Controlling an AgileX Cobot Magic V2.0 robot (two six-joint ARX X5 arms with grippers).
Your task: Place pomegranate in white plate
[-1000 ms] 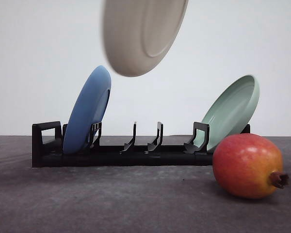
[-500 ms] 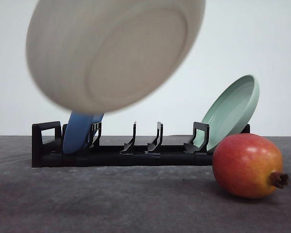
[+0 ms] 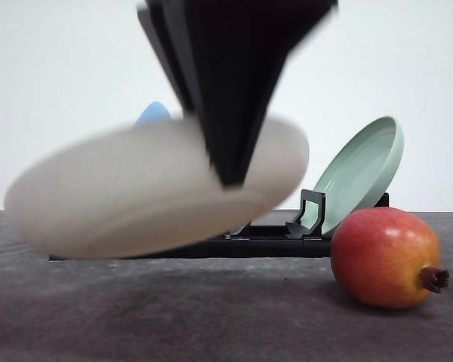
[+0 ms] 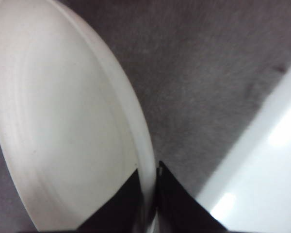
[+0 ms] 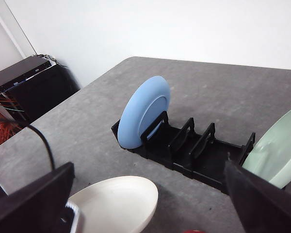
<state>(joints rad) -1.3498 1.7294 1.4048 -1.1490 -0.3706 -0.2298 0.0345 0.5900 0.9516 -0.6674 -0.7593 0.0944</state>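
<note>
Three plates are in view: a white plate point(image 3: 136, 192), a blue plate point(image 5: 143, 112) and a green plate point(image 3: 361, 170). No brand, label or writing can be read on any of them.

The left gripper point(image 4: 155, 191) is clenched on the white plate's rim, one dark finger point(image 4: 119, 204) on the inner face and the other on the underside. In the front view the plate is blurred, hangs at the left above the grey table point(image 3: 211, 317), and is tilted with its left edge lower, its underside toward the camera.

The pomegranate point(image 3: 385, 257) lies on the table at the near right, just in front of the black rack point(image 5: 194, 153). Its long axis runs left to right, and its dark crown nub point(image 3: 436, 279) points right and slightly down. It is well apart from the white plate.

The blue plate stands upright in the rack's left slot; the green plate leans in the right end slot, tilted to the right.

Right gripper fingers point(image 5: 29, 204) sit wide apart, grasping nothing.
</note>
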